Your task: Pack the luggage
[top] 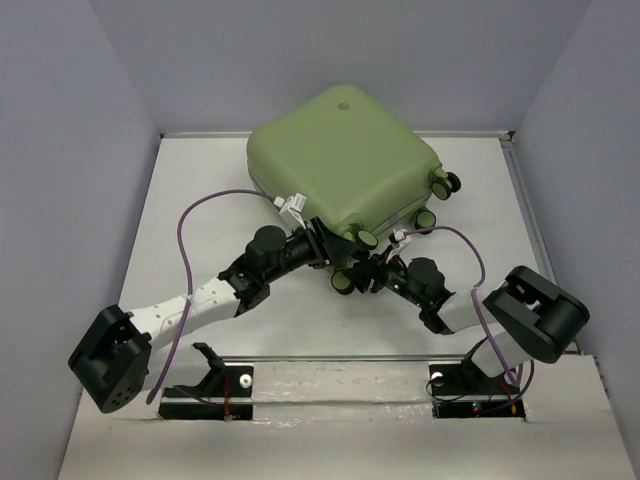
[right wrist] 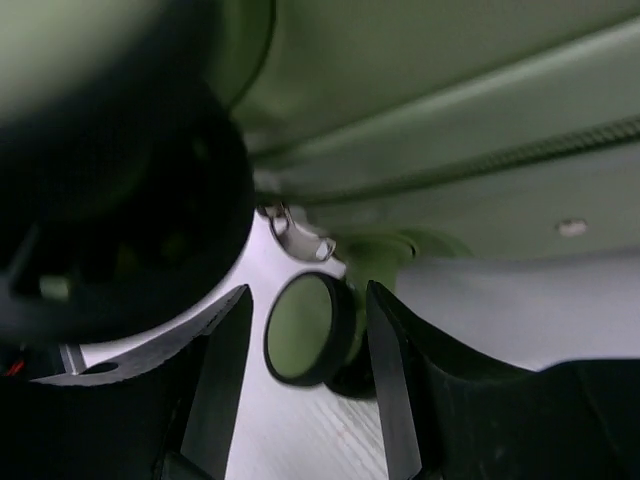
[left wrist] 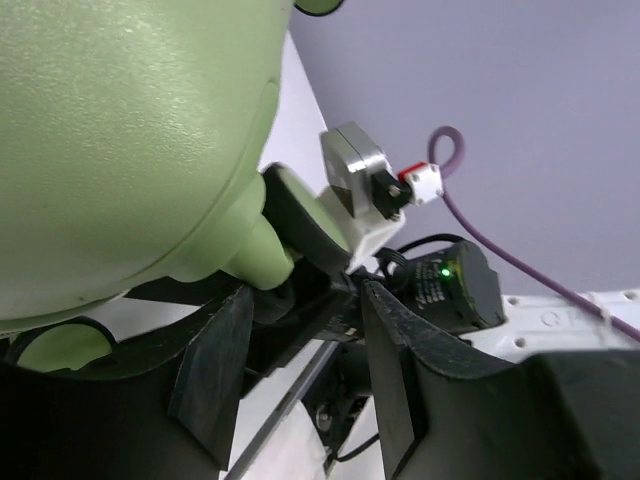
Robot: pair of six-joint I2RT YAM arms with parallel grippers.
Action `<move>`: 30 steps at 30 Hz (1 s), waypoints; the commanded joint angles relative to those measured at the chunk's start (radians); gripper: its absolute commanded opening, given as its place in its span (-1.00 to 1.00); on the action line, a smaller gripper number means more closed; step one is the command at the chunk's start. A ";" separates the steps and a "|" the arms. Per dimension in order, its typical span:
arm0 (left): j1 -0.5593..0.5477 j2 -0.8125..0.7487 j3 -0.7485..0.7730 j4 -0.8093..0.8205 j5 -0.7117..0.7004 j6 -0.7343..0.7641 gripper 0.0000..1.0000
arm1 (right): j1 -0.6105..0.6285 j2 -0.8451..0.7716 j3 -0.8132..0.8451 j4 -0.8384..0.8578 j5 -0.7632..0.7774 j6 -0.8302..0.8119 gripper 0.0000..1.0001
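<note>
luggage (top: 345, 165) diag., wheels (top: 440, 190) near-right

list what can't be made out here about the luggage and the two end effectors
- Top external: the luggage is closed, so its shell hides the inside.
- Top external: the left end effector and right end effector are half lost among the wheels at its near corner.
- Right wrist: a dark blurred mass at left, too close to identify; whether the fingers touch the wheel is unclear.
</note>
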 commanded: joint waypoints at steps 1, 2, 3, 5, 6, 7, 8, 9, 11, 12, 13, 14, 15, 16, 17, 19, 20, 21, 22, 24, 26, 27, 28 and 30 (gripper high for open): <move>-0.019 -0.032 0.031 0.188 0.056 0.007 -0.88 | 0.004 0.074 0.059 0.288 0.068 -0.032 0.12; -0.019 -0.033 0.031 0.188 0.056 0.005 -0.88 | 0.004 0.083 0.064 0.297 0.070 -0.033 0.12; -0.019 -0.035 0.029 0.187 0.056 0.003 -0.88 | 0.004 0.098 0.070 0.302 0.070 -0.039 0.13; -0.019 -0.042 0.026 0.188 0.051 0.003 -0.88 | 0.004 0.112 0.082 0.312 0.086 -0.055 0.13; -0.019 -0.044 0.025 0.187 0.050 0.005 -0.88 | 0.004 0.117 0.079 0.326 0.096 -0.059 0.13; -0.020 -0.044 0.025 0.182 0.048 0.006 -0.88 | 0.004 0.126 0.074 0.338 0.105 -0.068 0.13; -0.019 -0.044 0.026 0.182 0.048 0.006 -0.88 | 0.004 0.129 0.065 0.349 0.116 -0.073 0.13; -0.020 -0.042 0.028 0.177 0.048 0.006 -0.88 | 0.004 0.131 0.064 0.363 0.128 -0.079 0.12; -0.019 -0.042 0.028 0.176 0.051 0.008 -0.88 | 0.004 0.144 0.068 0.378 0.128 -0.095 0.11; -0.019 -0.042 0.029 0.171 0.053 0.010 -0.88 | 0.004 0.149 0.073 0.383 0.126 -0.098 0.11; -0.020 -0.042 0.029 0.165 0.051 0.016 -0.88 | 0.004 0.157 0.076 0.387 0.128 -0.099 0.09; -0.019 -0.044 0.031 0.155 0.050 0.023 -0.88 | 0.004 0.157 0.079 0.395 0.129 -0.098 0.07; -0.019 -0.053 0.039 0.136 0.038 0.034 -0.88 | 0.004 0.161 0.079 0.419 0.129 -0.098 0.05; -0.020 -0.059 0.048 0.069 0.027 0.051 -0.88 | 0.004 0.161 0.079 0.426 0.129 -0.095 0.04; -0.020 -0.064 0.055 0.027 0.015 0.093 -0.88 | 0.004 0.160 0.077 0.429 0.128 -0.093 0.03; -0.019 -0.085 0.083 -0.114 -0.042 0.141 -0.50 | 0.004 0.145 0.067 0.434 0.123 -0.087 0.03; -0.019 -0.099 0.089 -0.158 -0.085 0.181 0.06 | 0.004 0.135 0.059 0.435 0.126 -0.085 0.03; -0.020 -0.101 0.104 -0.200 -0.104 0.200 0.27 | 0.004 0.116 0.054 0.434 0.129 -0.087 0.03; -0.019 -0.101 0.109 -0.267 -0.113 0.215 0.45 | 0.004 0.103 0.047 0.424 0.129 -0.087 0.03; -0.019 -0.082 0.117 -0.298 -0.092 0.235 0.75 | 0.004 0.082 0.048 0.382 0.128 -0.096 0.03; -0.020 -0.052 0.118 -0.291 -0.041 0.229 0.89 | 0.004 0.060 0.050 0.368 0.125 -0.099 0.03; -0.022 -0.042 0.118 -0.278 -0.024 0.224 0.91 | 0.004 0.056 0.050 0.365 0.123 -0.099 0.03; -0.023 -0.030 0.121 -0.249 -0.009 0.217 0.91 | 0.004 0.043 0.050 0.358 0.123 -0.099 0.03; -0.029 -0.003 0.138 -0.220 0.016 0.207 0.92 | 0.004 0.034 0.051 0.339 0.123 -0.101 0.03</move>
